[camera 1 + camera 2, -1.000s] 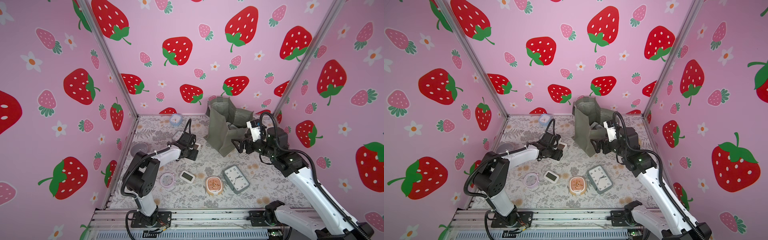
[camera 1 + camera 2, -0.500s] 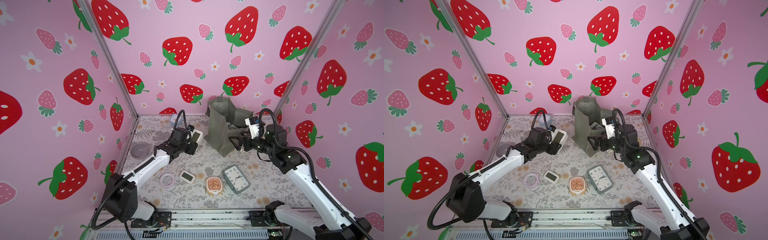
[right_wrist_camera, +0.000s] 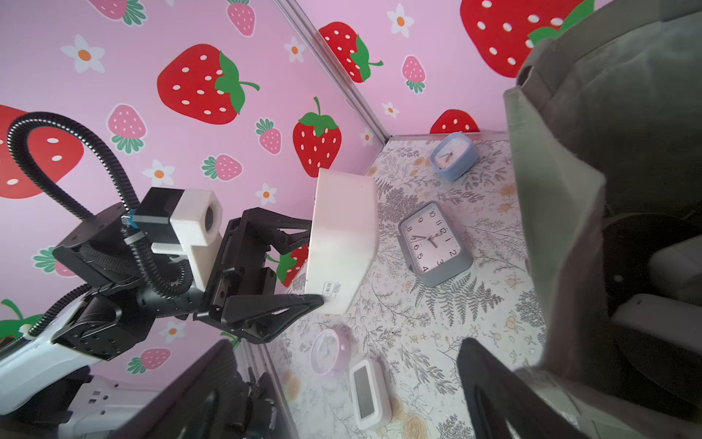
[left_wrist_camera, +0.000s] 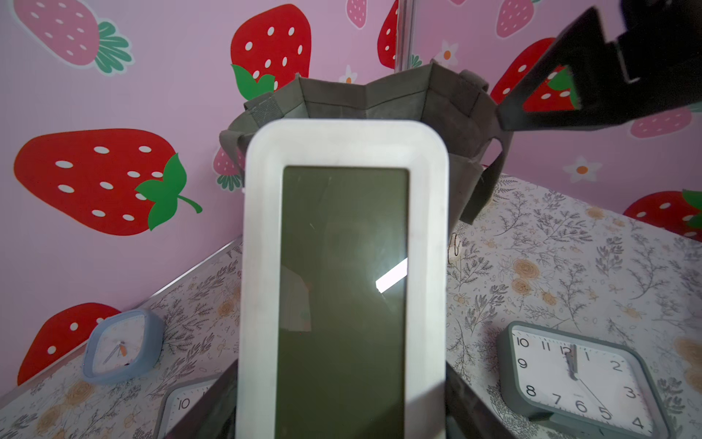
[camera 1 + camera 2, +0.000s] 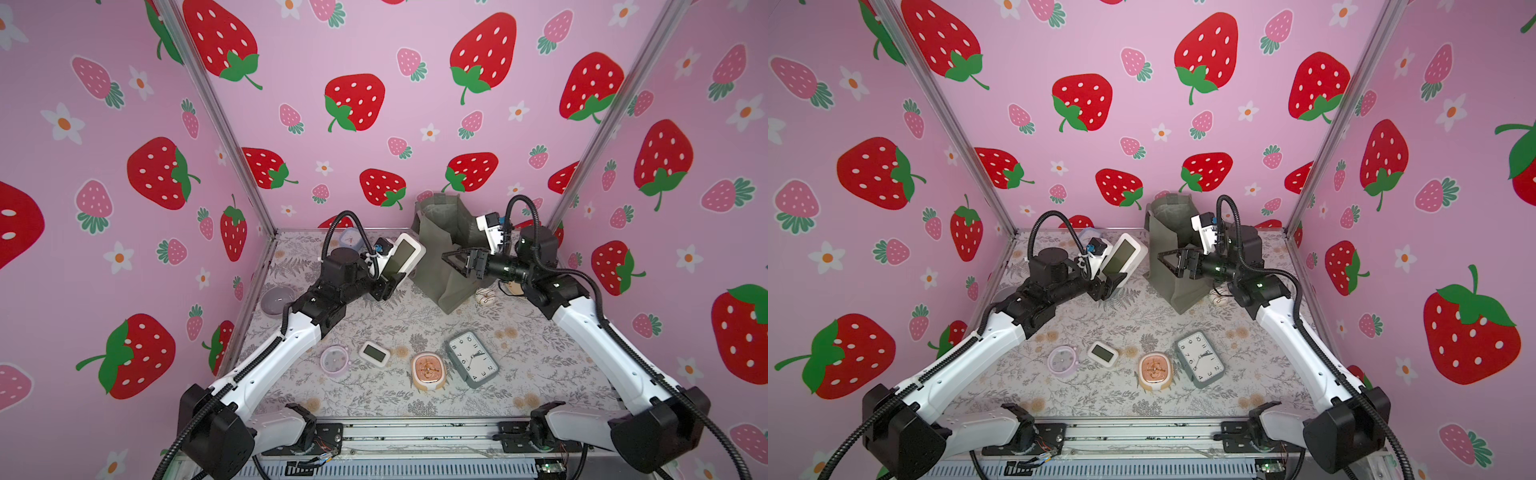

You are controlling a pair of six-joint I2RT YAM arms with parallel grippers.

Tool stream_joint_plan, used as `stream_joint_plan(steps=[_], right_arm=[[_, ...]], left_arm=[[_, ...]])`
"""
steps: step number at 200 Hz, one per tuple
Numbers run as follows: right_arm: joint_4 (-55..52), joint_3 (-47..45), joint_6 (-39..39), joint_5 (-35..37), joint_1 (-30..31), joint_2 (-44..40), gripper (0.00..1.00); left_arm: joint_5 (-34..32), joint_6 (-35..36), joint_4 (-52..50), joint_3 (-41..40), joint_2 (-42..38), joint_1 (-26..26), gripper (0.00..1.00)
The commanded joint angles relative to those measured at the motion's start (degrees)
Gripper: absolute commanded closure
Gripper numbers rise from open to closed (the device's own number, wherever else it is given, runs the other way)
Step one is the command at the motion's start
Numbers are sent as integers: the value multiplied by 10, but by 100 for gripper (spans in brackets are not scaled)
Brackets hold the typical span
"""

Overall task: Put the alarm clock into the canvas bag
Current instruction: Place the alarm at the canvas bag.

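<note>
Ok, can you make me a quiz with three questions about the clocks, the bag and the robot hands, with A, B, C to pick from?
1. Where is the big white clock?
A) lying down flat
B) up in the air beside the canvas bag
C) inside the bag

2. How many clocks lie in the front row on the table?
A) two
B) six
C) four

3. What is the left gripper doing?
A) shut on the big white clock
B) open and empty
C) pulling a bag handle

Answers:
1 B: the clock hangs above the table, next to the bag and not in it.
2 C: there are the lilac clock, small white clock, orange clock and grey clock.
3 A: the right wrist view shows its fingers pressing the clock from both sides.
</note>
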Motion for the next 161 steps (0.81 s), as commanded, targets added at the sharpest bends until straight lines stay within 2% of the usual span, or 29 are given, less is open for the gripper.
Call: stream_joint_plan(steps=[1,32,68,115,148,161], right_arm=[[13,34,28,-53,0,23,6],[28,34,57,-66,1,43,9],[35,38,71,-86,6,63,18],[28,38,73,-85,9,76,22],[37,33,79,-86,12,82,34],[32,37,71,-80,12,81,42]], left_arm=[[61,42,33,31,1,-3,43],[86,58,27,36,4,-7,42],[91,62,24,45,14,-14,42],[100,76,19,59,32,-25,40],[97,78,19,66,40,-29,40],[88,77,18,69,42,-30,36]])
